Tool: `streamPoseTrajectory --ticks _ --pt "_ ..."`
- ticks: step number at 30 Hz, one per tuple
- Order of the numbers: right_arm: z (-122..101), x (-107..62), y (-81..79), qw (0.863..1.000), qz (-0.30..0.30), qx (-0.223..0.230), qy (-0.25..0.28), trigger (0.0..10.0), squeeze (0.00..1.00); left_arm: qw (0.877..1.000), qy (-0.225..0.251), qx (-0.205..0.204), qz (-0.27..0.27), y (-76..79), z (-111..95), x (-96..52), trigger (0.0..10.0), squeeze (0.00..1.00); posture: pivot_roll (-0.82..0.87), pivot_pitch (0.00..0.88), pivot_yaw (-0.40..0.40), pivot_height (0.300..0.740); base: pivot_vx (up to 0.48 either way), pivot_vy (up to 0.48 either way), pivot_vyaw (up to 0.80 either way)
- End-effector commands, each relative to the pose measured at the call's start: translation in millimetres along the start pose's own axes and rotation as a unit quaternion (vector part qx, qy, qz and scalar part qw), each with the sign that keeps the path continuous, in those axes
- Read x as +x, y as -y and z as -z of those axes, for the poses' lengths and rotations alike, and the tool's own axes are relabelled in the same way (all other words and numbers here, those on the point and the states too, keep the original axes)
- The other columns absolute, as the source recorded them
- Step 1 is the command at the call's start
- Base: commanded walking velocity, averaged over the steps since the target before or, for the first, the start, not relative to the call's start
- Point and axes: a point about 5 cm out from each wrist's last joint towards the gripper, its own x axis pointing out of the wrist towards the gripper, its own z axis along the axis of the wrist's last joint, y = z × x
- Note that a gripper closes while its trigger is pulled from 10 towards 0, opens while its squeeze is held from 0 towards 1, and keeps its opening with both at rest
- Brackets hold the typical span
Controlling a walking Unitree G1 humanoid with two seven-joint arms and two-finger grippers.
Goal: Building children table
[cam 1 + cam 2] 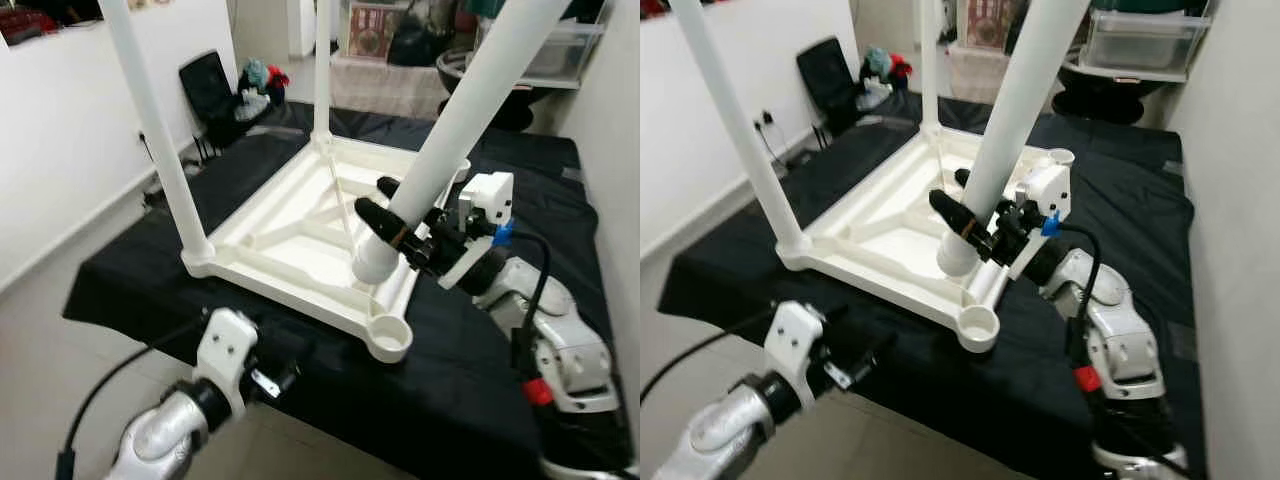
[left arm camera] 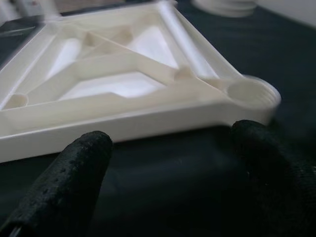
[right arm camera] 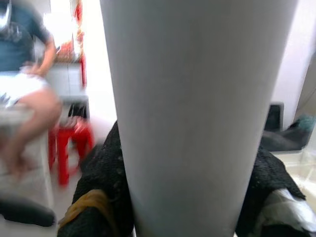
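The white tabletop (image 1: 300, 245) lies upside down on the black-covered surface (image 1: 470, 380), with its near edge close to the front edge of this surface. Two white legs (image 1: 150, 130) stand upright in its left and far corners; their upper ends are cut off by the picture. The near corner socket (image 1: 390, 338) is empty. A third leg (image 1: 460, 120) leans over the tabletop, its lower end just above the right rim, not in a socket. The right tool (image 1: 385, 215) grasps this leg near its lower end, one finger on each side. The left tool (image 2: 168, 148) hovers released just in front of the tabletop's near edge. Behind the tabletop is a black chair (image 1: 212, 92).
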Motion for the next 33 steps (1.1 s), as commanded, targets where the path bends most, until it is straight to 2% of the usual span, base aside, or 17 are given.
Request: streamPoseTrajectory --ticks 1,4,7,11,14,16,19,24,28,32,33 --pt "-1 -4.0 5.2 0.999 -0.037 0.003 -0.025 10.0 0.00 0.998 -0.012 0.016 0.058 14.3 -1 -12.2 10.0 0.00 -0.08 0.167 0.002 0.740 0.000 0.000 0.00" --pt "0 -4.7 8.3 0.998 -0.045 0.003 -0.039 10.0 0.00 0.997 -0.018 0.015 0.075 18.9 -2 -19.9 10.0 0.00 -0.08 0.167 0.002 0.740 0.000 0.000 0.00" --pt "0 1.7 6.4 0.992 -0.102 -0.003 -0.070 10.0 0.00 0.998 -0.010 0.018 0.065 23.7 -8 -31.0 10.0 0.00 -0.07 0.235 -0.002 0.740 0.000 0.000 0.00" --pt "-6 9.0 8.4 0.987 -0.144 -0.004 -0.077 10.0 0.00 0.999 0.005 0.032 0.043 22.1 -14 -31.3 10.0 0.00 -0.07 0.251 -0.002 0.740 0.000 0.000 0.00" --pt "-30 16.6 14.1 0.975 -0.214 0.021 -0.053 10.0 0.00 0.998 0.034 0.057 0.020 18.3 -25 -28.2 10.0 0.00 -0.06 0.291 -0.013 0.740 0.000 0.000 0.00" --pt "-30 16.6 14.1 0.975 -0.214 0.021 -0.053 10.0 0.00 0.998 0.034 0.057 0.020 18.3 -25 -28.2 10.0 0.00 -0.06 0.291 -0.013 0.740 0.000 0.000 0.00" --pt "-47 18.9 21.3 0.970 -0.242 0.027 -0.026 10.0 0.00 0.997 0.051 0.062 0.006 17.1 -30 -28.7 10.0 0.00 -0.06 0.322 -0.022 0.740 0.000 0.000 0.00" --pt "-55 16.5 25.9 0.963 -0.268 0.008 -0.002 10.0 0.00 0.996 0.064 0.066 0.003 20.8 -36 -32.6 10.0 0.00 -0.04 0.351 -0.019 0.740 0.000 0.000 0.00" --pt "-51 10.0 26.1 0.962 -0.271 0.002 0.024 10.0 0.00 0.996 0.066 0.063 0.007 22.0 -38 -35.5 10.0 0.00 -0.01 0.363 -0.002 0.740 0.000 0.000 0.00" --pt "-50 4.4 28.9 0.958 -0.283 0.012 0.035 10.0 0.00 0.996 0.064 0.062 0.011 22.1 -38 -37.4 10.0 0.00 0.00 0.366 0.011 0.740 0.000 0.000 0.00" --pt "-51 -2.7 29.5 0.950 -0.308 0.025 0.039 10.0 0.00 0.996 0.062 0.063 0.012 21.7 -38 -38.8 10.0 0.00 0.02 0.371 0.026 0.740 0.000 0.000 0.00"
